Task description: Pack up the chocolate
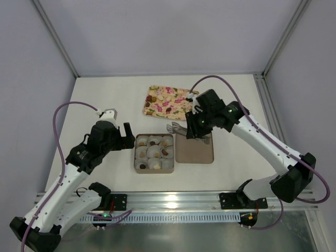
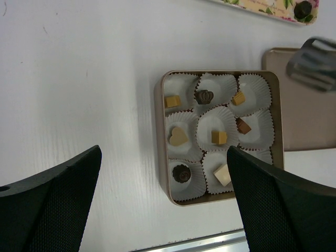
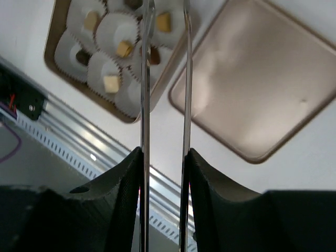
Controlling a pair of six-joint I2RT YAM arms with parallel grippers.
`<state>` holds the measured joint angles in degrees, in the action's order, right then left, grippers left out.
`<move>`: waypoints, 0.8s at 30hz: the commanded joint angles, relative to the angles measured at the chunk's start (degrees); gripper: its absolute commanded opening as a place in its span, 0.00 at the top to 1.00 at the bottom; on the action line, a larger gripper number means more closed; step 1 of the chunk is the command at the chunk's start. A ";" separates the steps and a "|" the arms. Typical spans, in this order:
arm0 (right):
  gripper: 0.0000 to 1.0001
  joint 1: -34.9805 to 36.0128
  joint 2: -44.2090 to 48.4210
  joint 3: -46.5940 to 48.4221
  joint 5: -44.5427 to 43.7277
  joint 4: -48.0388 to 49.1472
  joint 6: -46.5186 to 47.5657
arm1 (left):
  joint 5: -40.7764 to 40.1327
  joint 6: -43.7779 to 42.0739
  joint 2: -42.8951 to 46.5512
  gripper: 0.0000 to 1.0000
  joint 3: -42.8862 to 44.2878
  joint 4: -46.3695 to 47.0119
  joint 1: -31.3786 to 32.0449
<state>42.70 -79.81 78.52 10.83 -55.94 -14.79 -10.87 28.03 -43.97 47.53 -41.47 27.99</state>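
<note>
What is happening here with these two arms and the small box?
The robot is packing chocolates. The right gripper holds metal tongs, which point over the gap between the square box and what looks like its lid. Most paper cups in the box already hold a chocolate. A few pieces lie on the floral tray farther back. The left gripper hovers open beside the box, holding nothing.

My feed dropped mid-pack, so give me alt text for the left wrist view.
A square box of white paper cups holds eight visible chocolates, tan, cream and dark; the ninth cup is mostly hidden behind one of the open left fingers framing the foreground. A brown lid lies at its right.
</note>
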 commanded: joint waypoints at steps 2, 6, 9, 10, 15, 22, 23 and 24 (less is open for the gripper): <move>0.59 -13.91 3.00 0.23 -1.94 4.25 0.99 | 1.03 -0.43 1.07 0.00 0.02 0.60 -0.21; 0.59 -26.21 -0.51 -0.65 -3.53 9.35 -1.12 | 1.99 -0.61 1.25 0.00 -0.07 0.96 -0.21; 0.59 -32.91 -5.24 0.05 -7.20 14.36 -3.40 | 3.05 -0.78 0.90 0.00 0.02 1.13 -0.21; 0.59 -33.99 -6.66 0.75 -8.27 15.85 -3.76 | 3.40 -0.87 0.81 0.00 0.02 1.13 -0.21; 0.59 -39.61 -17.29 8.04 -13.46 17.62 -4.02 | 4.28 -1.14 0.72 0.00 -0.07 1.31 -0.21; 0.51 -44.19 -30.91 15.61 -14.52 16.40 -2.35 | 4.72 -1.22 0.64 0.00 -0.07 1.40 -0.21; 0.50 -44.71 -31.98 16.65 -14.26 16.22 -2.27 | 4.72 -1.14 0.55 0.01 -0.07 1.31 -0.21; 0.49 -44.89 -32.77 17.19 -13.91 15.78 -2.09 | 4.81 -1.22 0.46 0.00 -0.07 1.39 -0.21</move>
<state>-1.26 -111.59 91.66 -2.02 -40.62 -17.72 -6.96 27.81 -43.44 47.53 -41.43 27.99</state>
